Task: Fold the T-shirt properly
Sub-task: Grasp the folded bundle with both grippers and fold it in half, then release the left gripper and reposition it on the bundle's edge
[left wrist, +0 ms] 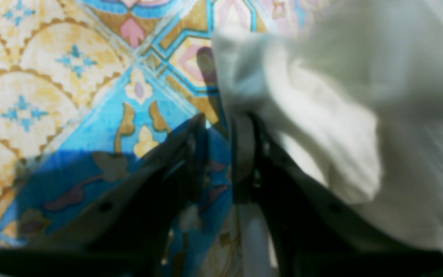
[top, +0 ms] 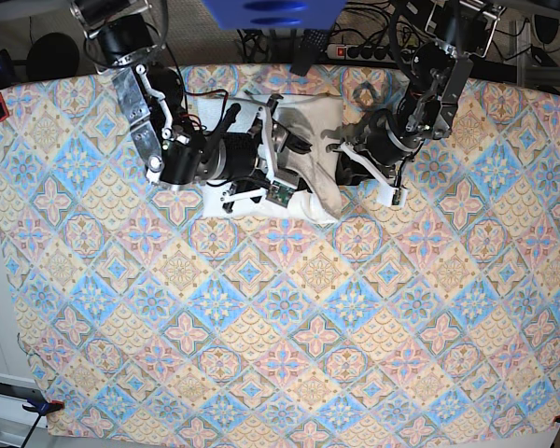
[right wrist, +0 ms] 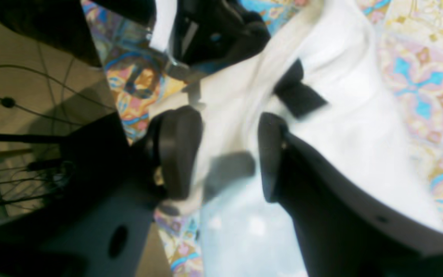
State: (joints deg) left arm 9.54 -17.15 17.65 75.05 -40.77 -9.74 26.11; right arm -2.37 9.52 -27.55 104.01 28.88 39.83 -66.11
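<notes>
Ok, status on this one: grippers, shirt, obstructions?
Right gripper open over T-shirt. Left gripper nearly shut at cloth edge, grip unclear. Nothing blocking.

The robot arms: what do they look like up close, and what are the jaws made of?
Both arms are mostly black, with bare silver-grey metal links and white brackets near the wrists, plus thin cables running along them. The left gripper and the right gripper each end in two dark, matte jaws with flat, rounded pads. The material cannot be told from the pictures.
</notes>
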